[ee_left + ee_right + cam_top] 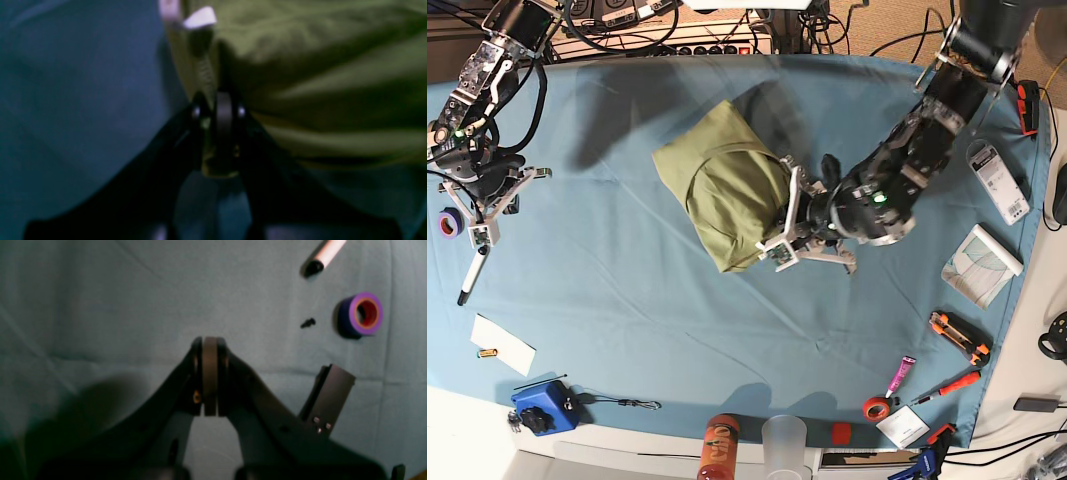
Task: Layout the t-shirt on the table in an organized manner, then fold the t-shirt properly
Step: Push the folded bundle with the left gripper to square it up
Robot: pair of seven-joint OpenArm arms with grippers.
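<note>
Left wrist view: the left gripper (218,110) pinches the olive t-shirt (317,66) edge, cloth bunched ahead and rightward. The right gripper (209,350) is closed, empty, over the blue table (100,306).

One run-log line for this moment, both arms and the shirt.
left tool: shut on shirt edge | right tool: shut, empty, over table away from shirt | shirt: bunched, not laid flat

Both arms: black segmented links, silver joint housings, black cables looped alongside, small green light on each. Left pincer (218,110): black fingers, shiny screw heads. Right pincer (210,346): black, grey pads, brass screw.
</note>
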